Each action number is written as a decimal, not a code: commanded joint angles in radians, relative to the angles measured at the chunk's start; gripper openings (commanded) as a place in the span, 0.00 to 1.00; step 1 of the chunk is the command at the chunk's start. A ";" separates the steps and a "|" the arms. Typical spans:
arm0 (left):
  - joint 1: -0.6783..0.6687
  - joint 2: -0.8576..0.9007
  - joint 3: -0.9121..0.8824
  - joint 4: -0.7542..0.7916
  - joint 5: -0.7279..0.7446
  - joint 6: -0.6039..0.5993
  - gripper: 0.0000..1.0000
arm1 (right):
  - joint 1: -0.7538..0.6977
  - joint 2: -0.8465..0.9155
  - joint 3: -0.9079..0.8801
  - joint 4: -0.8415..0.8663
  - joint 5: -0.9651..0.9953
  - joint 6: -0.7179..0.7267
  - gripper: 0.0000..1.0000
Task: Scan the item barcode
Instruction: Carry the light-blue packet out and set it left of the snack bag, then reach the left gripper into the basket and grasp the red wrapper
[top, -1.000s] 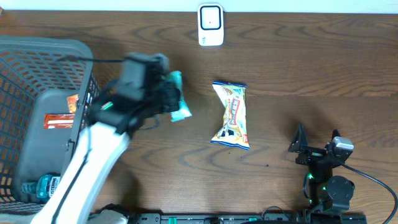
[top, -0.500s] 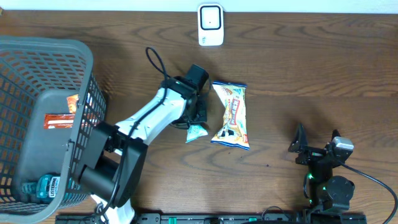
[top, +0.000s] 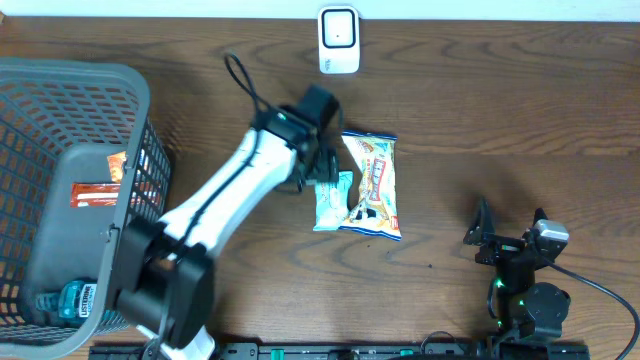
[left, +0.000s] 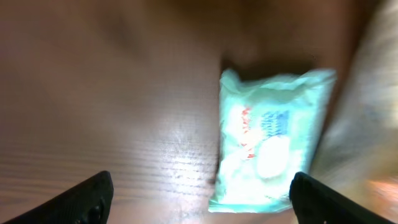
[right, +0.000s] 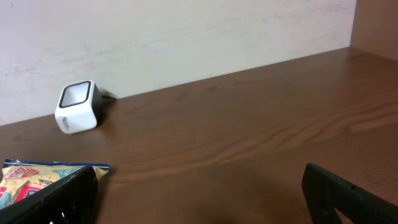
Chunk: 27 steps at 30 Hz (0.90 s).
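Observation:
A pale teal packet (top: 330, 201) lies flat on the wooden table, its right edge against a yellow snack bag (top: 372, 186). My left gripper (top: 323, 168) hovers just behind it, open and holding nothing. In the left wrist view the packet (left: 270, 140) lies below the open left gripper (left: 200, 186), near the right finger and free of both. The white barcode scanner (top: 338, 40) stands at the table's far edge. My right gripper (top: 510, 232) rests open near the front right. In its own view the right gripper (right: 199, 186) is empty, with the scanner (right: 78, 107) far to the left.
A grey plastic basket (top: 70, 90) fills the left side, with an orange packet (top: 95, 193) and a teal bottle (top: 68, 298) inside. The left arm (top: 215, 205) slants across the table from the front left. The snack bag (right: 37, 177) shows beside the right gripper's left finger.
The left gripper carried the teal packet from beside the basket to the snack bag, then opened and let it go. The packet now lies flat. The right arm has not moved.

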 joint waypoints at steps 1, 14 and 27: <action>0.023 -0.135 0.158 -0.030 -0.049 0.087 0.98 | -0.014 -0.005 -0.003 -0.001 0.005 -0.014 0.99; 0.196 -0.475 0.263 -0.133 -0.834 -0.126 0.98 | -0.014 -0.005 -0.003 -0.001 0.005 -0.014 0.99; 0.767 -0.371 0.134 -0.416 -0.518 -0.673 0.98 | -0.014 -0.005 -0.003 -0.001 0.005 -0.014 0.99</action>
